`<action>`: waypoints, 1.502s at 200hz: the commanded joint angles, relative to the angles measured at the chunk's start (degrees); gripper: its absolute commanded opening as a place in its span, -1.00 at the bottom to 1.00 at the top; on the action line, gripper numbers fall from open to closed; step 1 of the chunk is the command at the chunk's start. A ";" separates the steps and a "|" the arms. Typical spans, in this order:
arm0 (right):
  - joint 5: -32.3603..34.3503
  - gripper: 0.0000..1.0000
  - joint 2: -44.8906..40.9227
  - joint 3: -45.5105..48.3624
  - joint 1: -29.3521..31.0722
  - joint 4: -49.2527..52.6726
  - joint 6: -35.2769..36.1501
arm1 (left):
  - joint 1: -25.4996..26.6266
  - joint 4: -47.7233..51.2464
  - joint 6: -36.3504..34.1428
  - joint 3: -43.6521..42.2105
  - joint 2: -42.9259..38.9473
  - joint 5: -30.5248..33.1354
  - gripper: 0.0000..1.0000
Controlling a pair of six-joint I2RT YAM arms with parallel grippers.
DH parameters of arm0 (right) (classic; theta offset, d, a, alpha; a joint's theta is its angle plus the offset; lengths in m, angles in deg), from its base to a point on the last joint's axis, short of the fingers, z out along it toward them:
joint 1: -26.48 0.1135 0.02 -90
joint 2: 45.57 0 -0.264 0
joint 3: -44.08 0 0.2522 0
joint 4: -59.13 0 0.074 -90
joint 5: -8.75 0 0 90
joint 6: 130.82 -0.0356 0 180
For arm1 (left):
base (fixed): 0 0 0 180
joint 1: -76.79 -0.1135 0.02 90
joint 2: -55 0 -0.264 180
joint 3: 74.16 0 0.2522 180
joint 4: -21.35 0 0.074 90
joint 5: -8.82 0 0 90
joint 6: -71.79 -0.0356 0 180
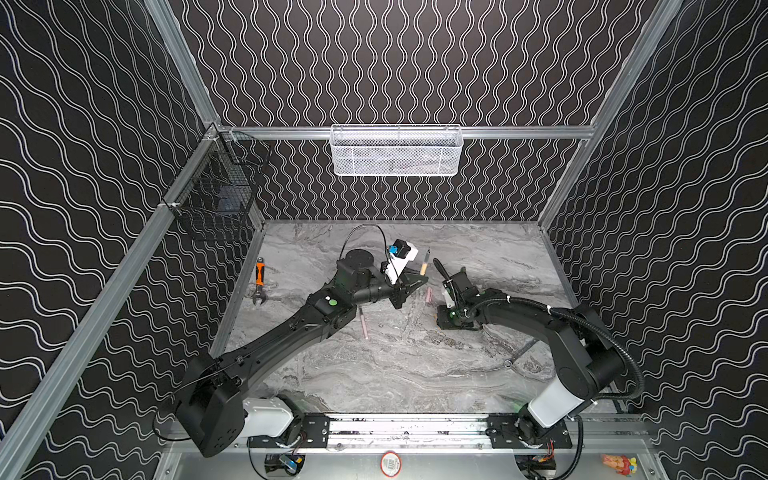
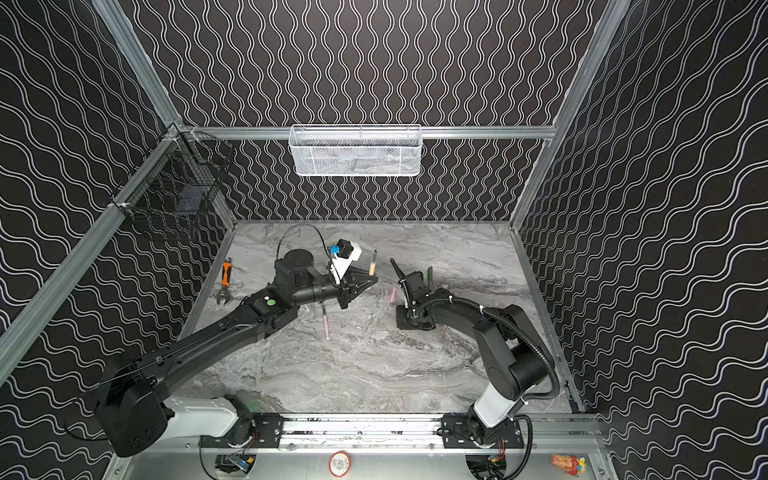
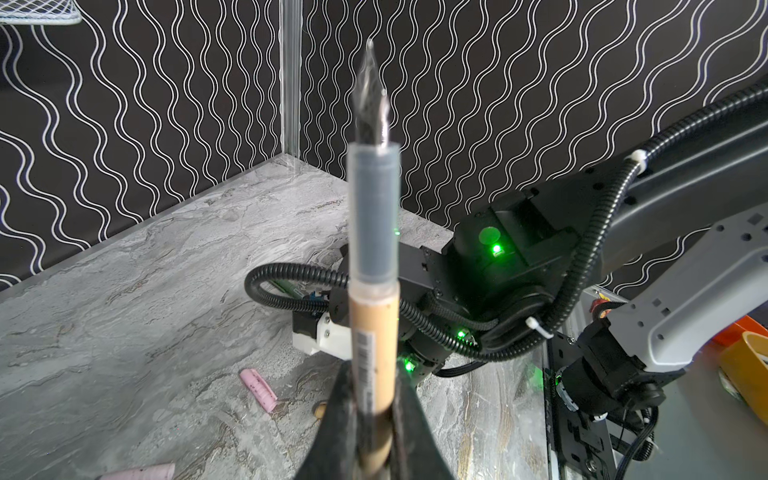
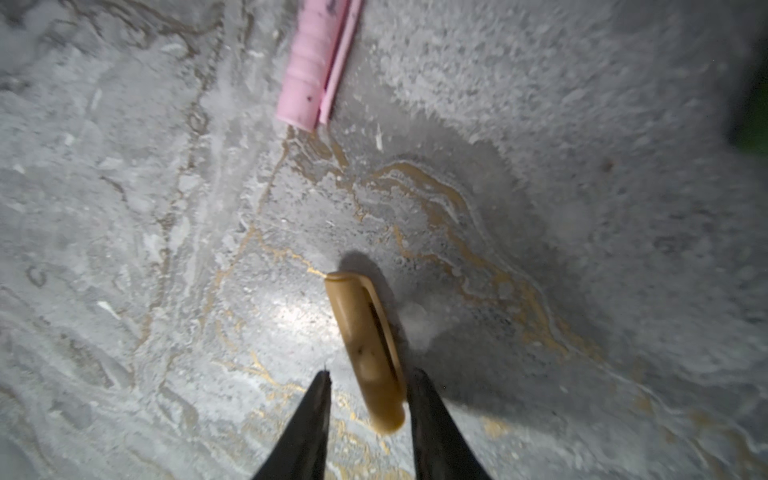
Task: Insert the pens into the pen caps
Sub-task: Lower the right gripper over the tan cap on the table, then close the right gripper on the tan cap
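Nearest to your left wrist camera is the gold-tan pen [image 3: 374,328], standing up with its dark tip bare and pointing away from the jaws. Your left gripper [image 3: 370,399] is clamped tight on its lower barrel. In both top views it is held above the table [image 1: 374,374], near the middle. Your right gripper [image 4: 368,386] is low at the table, with its fingers apart on both sides of the gold-tan cap [image 4: 365,340]. One finger stands clear of the cap, so I judge that it is not gripped yet.

The task looks to be at its beginning: no pen here wears a cap. One pink pen [image 1: 364,325] and one pink cap [image 1: 429,294] lie apart on the table. A dark green piece [image 2: 429,274] shows behind your right wrist; pen or cap, I cannot tell. A second pink pair I do not find.

The pink cap lies near the gold-tan one, not touching it. The orange-handled wrench [image 1: 259,280] lies well apart at the left edge. Your right arm's cable loop [image 1: 441,268] rises just beside the lifted pen, so mind it when you bring pen and cap together.
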 commanded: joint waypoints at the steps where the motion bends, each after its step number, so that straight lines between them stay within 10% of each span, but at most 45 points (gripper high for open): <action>1: -0.02 -0.27 -1.91 -0.76 0.08 1.66 1.27 | -0.10 -1.69 0.19 0.60 0.46 -0.70 -0.92; 300: 3.80 -0.33 2.15 -3.71 -1.48 2.60 5.48 | 0.00 -1.74 0.71 0.86 1.51 -1.67 -0.93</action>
